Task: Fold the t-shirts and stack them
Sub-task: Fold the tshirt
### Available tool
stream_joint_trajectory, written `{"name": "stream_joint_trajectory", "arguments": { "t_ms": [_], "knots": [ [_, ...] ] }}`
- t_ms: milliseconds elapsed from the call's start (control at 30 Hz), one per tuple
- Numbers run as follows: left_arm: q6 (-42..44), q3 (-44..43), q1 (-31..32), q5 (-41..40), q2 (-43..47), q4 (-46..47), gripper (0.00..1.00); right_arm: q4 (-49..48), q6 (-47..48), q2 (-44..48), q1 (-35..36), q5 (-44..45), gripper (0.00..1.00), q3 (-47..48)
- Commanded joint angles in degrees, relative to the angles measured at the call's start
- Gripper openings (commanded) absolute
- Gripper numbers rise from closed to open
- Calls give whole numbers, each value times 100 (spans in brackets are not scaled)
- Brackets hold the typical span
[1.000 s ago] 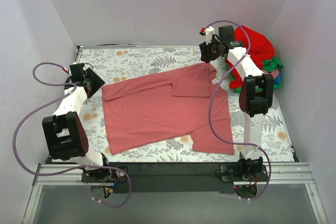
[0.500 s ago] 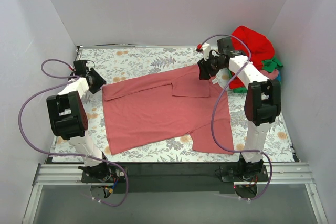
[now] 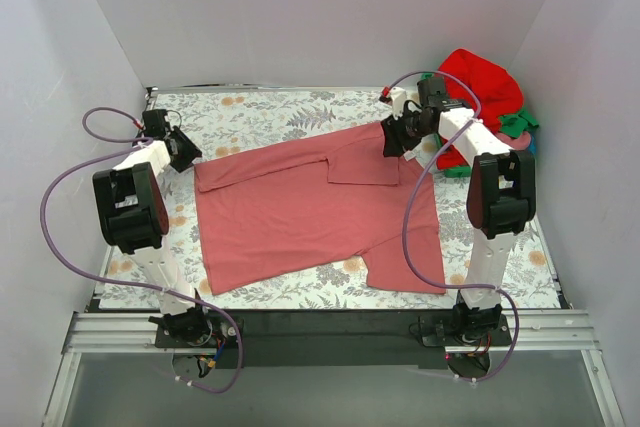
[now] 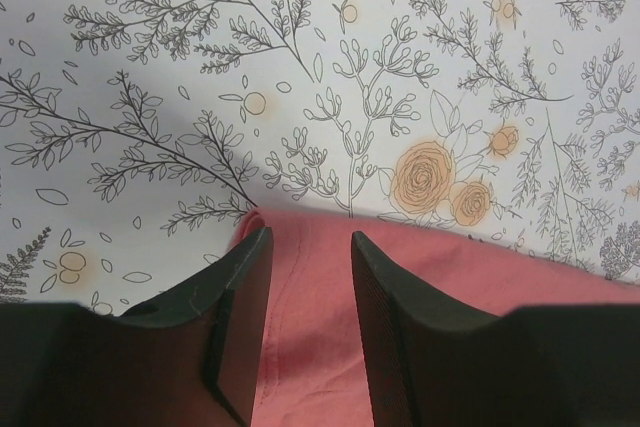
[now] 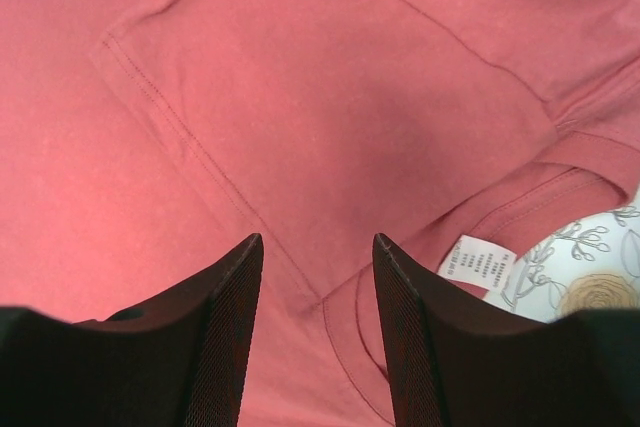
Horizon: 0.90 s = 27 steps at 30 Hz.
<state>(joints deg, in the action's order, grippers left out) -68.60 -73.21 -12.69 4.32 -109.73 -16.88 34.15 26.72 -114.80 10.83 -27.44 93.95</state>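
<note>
Between plain white walls, the worktop (image 3: pixel 260 112) is covered by a cloth printed with ferns and orange flowers. A dusty-pink t-shirt (image 3: pixel 290 212) lies flat across its middle. The long axis runs left to right, with the hem toward the left edge and the neck toward the far right corner. One sleeve is folded onto the chest. A red shirt (image 3: pixel 485 77) is heaped in the far right corner.

Left wrist view: the left claw (image 4: pixel 308 242) stands apart over the t-shirt's (image 4: pixel 480 287) hem corner.

Right wrist view: the right claw (image 5: pixel 317 242) stands apart over the collar, near a white label (image 5: pixel 478 265).
</note>
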Motion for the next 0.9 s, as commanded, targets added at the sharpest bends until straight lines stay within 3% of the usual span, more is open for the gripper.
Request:
{"name": "stream_joint_trajectory", "arguments": {
  "t_ms": [0,733,867],
  "knots": [
    [83,-168,-49,8,48,-96,36,-119,-79,2,-19,-147,55,-157],
    [-40,61,-41,-63,58,-236,35,-277,-167,134,-81,-244,55,-413],
    [-66,35,-50,-36,-48,-254,21,-277,-167,160,-107,-262,55,-422]
  ]
}}
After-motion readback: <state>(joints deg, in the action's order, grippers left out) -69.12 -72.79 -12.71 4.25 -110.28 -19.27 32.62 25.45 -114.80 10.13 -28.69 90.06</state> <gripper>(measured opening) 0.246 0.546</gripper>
